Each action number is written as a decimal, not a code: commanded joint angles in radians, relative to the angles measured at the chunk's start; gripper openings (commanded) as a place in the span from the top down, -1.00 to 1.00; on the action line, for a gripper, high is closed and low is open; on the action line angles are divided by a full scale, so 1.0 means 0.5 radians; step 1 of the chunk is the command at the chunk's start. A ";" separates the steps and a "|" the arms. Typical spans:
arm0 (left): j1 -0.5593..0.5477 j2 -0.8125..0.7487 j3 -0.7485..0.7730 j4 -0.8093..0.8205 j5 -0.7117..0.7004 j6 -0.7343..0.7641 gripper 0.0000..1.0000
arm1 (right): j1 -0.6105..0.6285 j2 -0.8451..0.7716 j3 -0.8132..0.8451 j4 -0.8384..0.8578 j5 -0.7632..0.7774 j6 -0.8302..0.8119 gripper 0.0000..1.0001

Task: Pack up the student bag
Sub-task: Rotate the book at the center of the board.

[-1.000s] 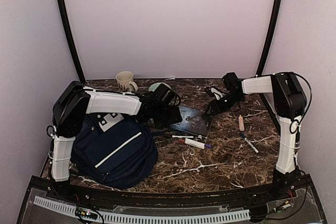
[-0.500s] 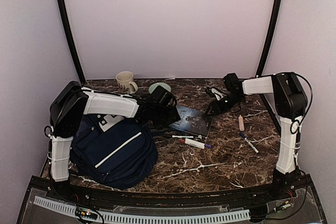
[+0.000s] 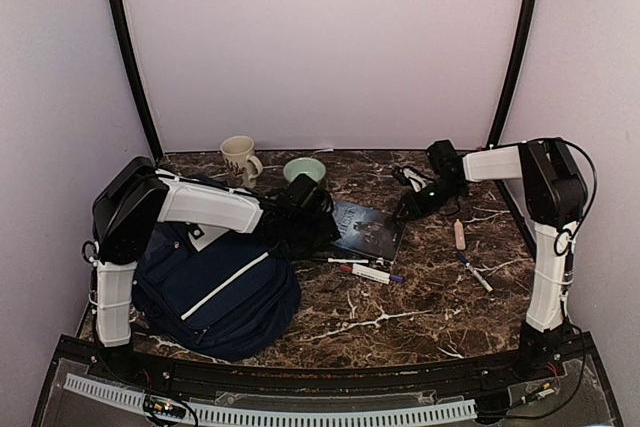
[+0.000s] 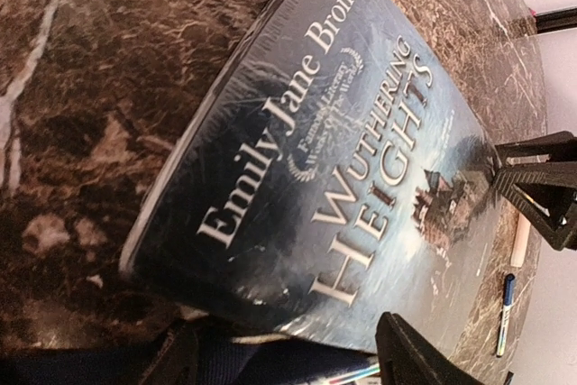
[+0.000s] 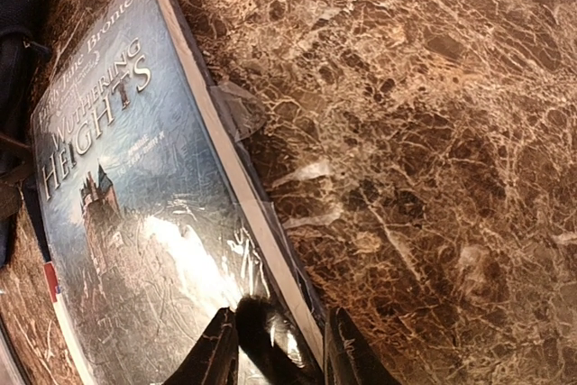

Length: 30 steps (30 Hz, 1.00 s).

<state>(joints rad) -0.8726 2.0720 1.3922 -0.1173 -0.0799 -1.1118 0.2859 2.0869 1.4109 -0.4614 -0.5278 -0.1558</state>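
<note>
The student bag (image 3: 215, 287) lies at the near left of the worktop (image 3: 430, 317), front pocket up, its white stripe running diagonally, with your left arm reaching across its top edge. Just to its right lies the book (image 3: 368, 229), a shrink-wrapped "Wuthering Heights", cover up, and both of your arms meet on it.

Your left tool (image 3: 322, 227) is at the book's bag-side end. Through the left wrist camera, the left tool (image 4: 288, 360) has its jaws spread wide and grips nothing; the book (image 4: 334, 178) sits ahead of them, its near edge running across the gap, and the bag's blue fabric (image 4: 257, 362) shows right beneath that edge.

Over on the far end, your right tool (image 3: 408, 207) is down at the book's opposite corner. The right wrist view shows the right tool (image 5: 279, 349) straddling that corner of the book (image 5: 135, 187), one finger over the cover and the other outside the page edge, the gap narrow. I cannot tell whether the fingers have actually pinched it.

Behind the left arm stand a cream mug (image 3: 238, 155) and a pale green bowl (image 3: 304, 168). In front of the book lie a white marker (image 3: 370, 273) and a thin pen (image 3: 340, 260); further right are a peach-coloured stick (image 3: 460, 235) and a blue-capped marker (image 3: 475, 273), well apart from the bag.
</note>
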 commanded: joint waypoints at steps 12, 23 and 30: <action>-0.002 0.465 0.639 0.211 0.256 0.279 -0.34 | -0.002 -0.341 -0.645 -0.318 0.218 -0.197 0.45; -0.019 0.494 0.736 0.182 0.308 0.297 -0.33 | -0.221 -0.339 -0.040 -0.848 0.218 -0.189 0.09; -0.013 0.419 0.630 0.208 0.306 0.208 -0.33 | -0.221 -0.095 0.102 -0.690 -0.117 -0.053 0.10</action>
<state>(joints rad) -0.8753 2.3421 1.7370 -0.0296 0.0666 -0.9882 0.1604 1.9491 1.4532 -0.8043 -0.4725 -0.2276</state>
